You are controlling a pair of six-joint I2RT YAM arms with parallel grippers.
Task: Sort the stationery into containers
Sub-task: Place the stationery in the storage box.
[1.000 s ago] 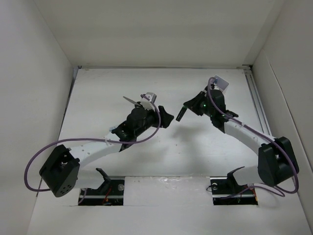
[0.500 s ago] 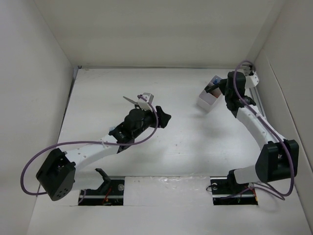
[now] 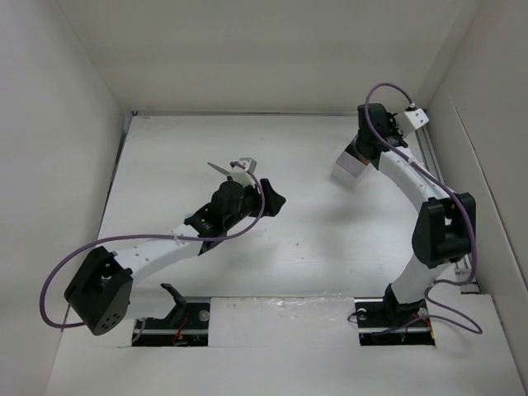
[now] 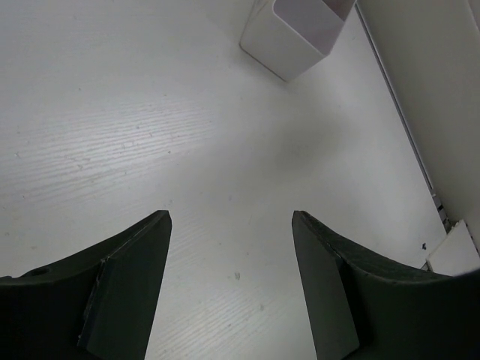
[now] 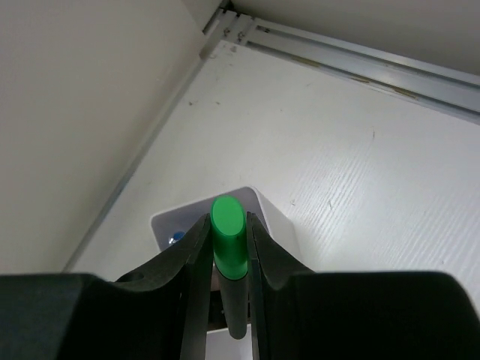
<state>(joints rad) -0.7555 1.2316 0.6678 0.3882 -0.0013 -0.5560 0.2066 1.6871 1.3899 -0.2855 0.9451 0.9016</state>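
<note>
right gripper (image 5: pixel 229 251): clamped on green highlighter (image 5: pixel 227 225) | directly beneath: white bin (image 5: pixel 279 225), at the table's 1 o'clock | change: arm has swung out from table centre, so a drop-in looks due | left gripper (image 4: pixel 231 221): jaws apart, empty, mid-table

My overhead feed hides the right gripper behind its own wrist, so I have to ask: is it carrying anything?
Observer: Yes. In the right wrist view, the right gripper is shut on a green highlighter.
Operator: Is it lined up with a container?
Observer: The white bin sits directly below the highlighter, open mouth up.
Operator: Is anything already in there?
Observer: A blue item shows inside, near one wall. Too little of it is visible to name it.
</note>
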